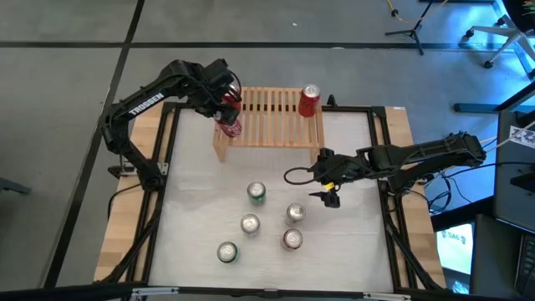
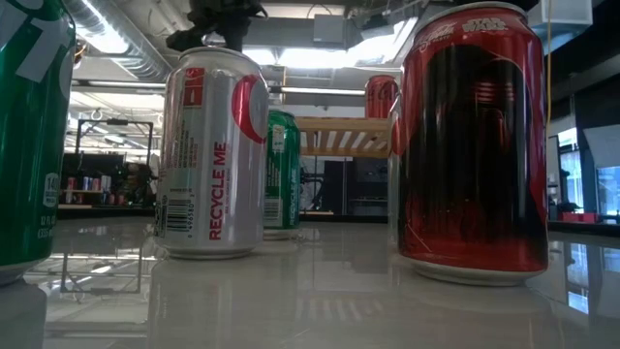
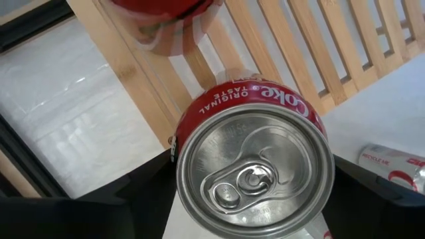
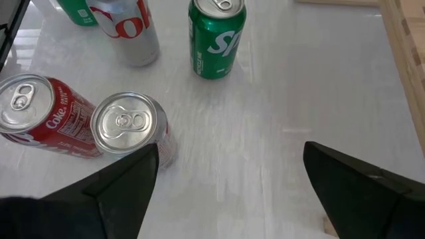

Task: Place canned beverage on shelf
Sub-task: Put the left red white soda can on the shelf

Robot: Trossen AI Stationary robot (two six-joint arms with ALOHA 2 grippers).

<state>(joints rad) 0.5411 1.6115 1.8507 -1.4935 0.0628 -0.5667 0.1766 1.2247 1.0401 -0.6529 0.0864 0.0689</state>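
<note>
I've got the left gripper [image 1: 227,107] clamped on a red Coke can [image 3: 252,162] over the shelf's [image 1: 272,121] left end; right gripper [image 1: 330,196] waits, jaws apart, near the table cans.

A red Coke can [image 3: 255,162] sits upright between the left gripper [image 1: 227,102]'s dark fingers [image 3: 143,192], its silver lid and unopened pull tab facing the wrist camera. Just beyond the fingertips lies the shelf [image 1: 272,117], a low light-wood rack of parallel slats, and the can hangs over its left end. A second red can [image 1: 309,100] stands upright on the shelf's far right corner, well away from those fingers.
</note>
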